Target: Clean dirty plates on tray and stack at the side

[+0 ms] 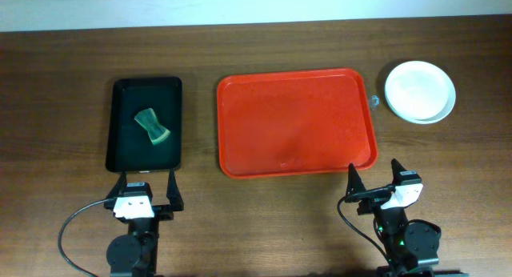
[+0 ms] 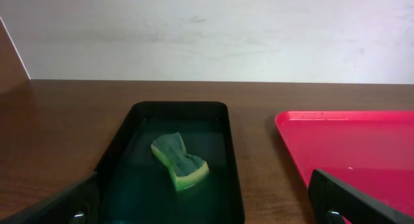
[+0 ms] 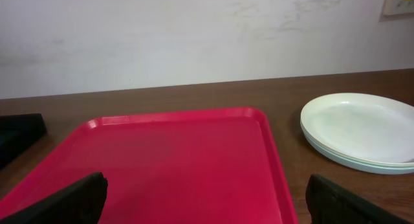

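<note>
The plates (image 1: 420,91) sit in a stack on the brown wooden surface (image 1: 64,85), off the red tray (image 1: 296,121) and near its far right corner, with a strip of bare wood between them. From the right wrist, the stack (image 3: 362,130) shows layered pale-mint rims under a plain white top face. The red tray (image 3: 174,159) lies in the middle of the surface, its long side running left to right, its raised rim and rounded corners visible.

To the left, well apart from the red tray, a smaller black tray (image 1: 128,149) holds a green and yellow sponge (image 1: 151,126). The left wrist view shows the sponge (image 2: 180,160) lying near the middle of the black tray (image 2: 181,106).

The left gripper (image 1: 148,183) hangs at the near edge, just in front of the black tray, its fingers (image 2: 352,197) spread wide and holding nothing. The right gripper (image 1: 374,177) sits near the red tray's near right corner, likewise spread, with its dark fingers (image 3: 65,198) framing the view.

A wall plate (image 3: 398,0) bears a yellow mark too small to read.
</note>
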`<state>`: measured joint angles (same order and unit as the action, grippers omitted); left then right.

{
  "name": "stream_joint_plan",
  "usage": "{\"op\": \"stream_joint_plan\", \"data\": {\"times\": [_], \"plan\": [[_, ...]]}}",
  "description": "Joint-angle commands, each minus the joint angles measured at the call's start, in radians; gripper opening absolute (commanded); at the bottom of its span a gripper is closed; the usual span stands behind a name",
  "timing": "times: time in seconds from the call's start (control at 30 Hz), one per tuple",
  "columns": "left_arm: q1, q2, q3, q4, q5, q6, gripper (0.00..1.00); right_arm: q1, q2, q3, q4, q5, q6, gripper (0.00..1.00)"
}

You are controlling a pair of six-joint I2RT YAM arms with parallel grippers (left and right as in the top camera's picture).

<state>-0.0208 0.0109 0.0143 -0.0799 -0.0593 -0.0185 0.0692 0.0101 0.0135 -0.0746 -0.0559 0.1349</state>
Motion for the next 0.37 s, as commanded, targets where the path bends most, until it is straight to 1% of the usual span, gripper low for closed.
{"op": "stream_joint_plan", "data": {"times": [0.0,0.33], "plan": [[-0.005,-0.005,-0.005,-0.001,0.011,0.016,0.99,0.009,-0.006,-0.008,-0.001,0.008,0.001,0.99],[-0.005,-0.005,-0.005,-0.001,0.011,0.016,0.99,0.009,-0.006,-0.008,-0.001,0.009,0.001,0.99]]}}
